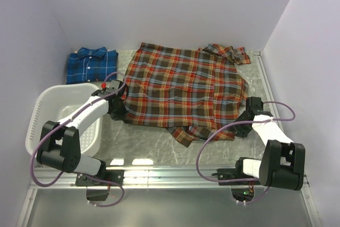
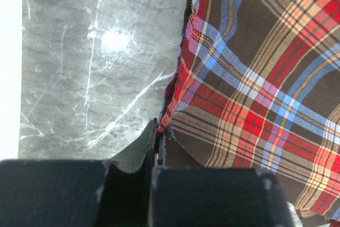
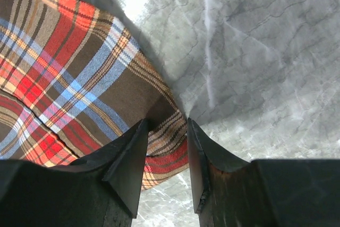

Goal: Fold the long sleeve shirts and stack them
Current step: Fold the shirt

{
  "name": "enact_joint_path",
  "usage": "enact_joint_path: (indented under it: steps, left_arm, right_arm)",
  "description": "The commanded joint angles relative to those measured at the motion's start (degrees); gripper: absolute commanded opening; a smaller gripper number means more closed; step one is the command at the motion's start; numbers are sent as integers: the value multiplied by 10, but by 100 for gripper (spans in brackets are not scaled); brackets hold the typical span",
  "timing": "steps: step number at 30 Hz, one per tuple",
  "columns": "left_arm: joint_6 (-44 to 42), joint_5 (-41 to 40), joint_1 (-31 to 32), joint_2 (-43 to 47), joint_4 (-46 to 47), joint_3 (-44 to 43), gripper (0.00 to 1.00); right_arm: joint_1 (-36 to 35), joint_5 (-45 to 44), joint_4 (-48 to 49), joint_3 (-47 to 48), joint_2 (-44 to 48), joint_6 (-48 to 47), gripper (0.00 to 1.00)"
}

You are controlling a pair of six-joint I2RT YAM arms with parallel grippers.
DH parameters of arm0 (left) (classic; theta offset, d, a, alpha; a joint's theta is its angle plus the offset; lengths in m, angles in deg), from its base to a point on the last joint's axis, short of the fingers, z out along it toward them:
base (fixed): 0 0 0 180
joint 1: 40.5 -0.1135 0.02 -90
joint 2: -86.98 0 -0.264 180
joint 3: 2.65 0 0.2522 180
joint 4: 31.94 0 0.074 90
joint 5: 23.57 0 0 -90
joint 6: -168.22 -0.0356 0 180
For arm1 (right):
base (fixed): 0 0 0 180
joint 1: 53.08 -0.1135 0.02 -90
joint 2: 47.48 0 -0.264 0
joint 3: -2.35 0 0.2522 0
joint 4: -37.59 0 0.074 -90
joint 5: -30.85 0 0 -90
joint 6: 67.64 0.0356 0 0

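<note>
The red-orange plaid button-up cloth shirt (image 1: 186,86) lies spread on the grey marbled table (image 1: 143,142), between the two arms. The left pincer (image 2: 155,150) is shut on just the hem's edge. The right pincer (image 3: 167,131) stands part open astride a corner. Lift now, I'd say, and either side could slip free.

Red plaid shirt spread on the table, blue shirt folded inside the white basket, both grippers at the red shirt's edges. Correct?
No. The blue shirt is not in the white basket; it lies folded on the table beyond it, as the top view shows. The rest holds: red plaid shirt spread, left gripper and right gripper at its edges.
</note>
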Motion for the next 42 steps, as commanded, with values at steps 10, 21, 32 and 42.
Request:
enact_joint_path:
  steps: [10, 21, 32, 42]
  left_arm:
    - [-19, -14, 1, 28, -5, -16, 0]
    - [-45, -67, -8, 54, -72, -54, 0]
    - [-46, -69, -17, 75, -94, -51, 1]
    - [-53, -68, -39, 10, -76, -125, 1]
  right_arm:
    - [-28, -19, -6, 13, -13, 9, 29]
    - [-28, -83, -172, 112, 79, -42, 0]
    - [-28, -65, -199, 116, 105, -57, 0]
    - [-28, -65, -175, 191, 50, -64, 0]
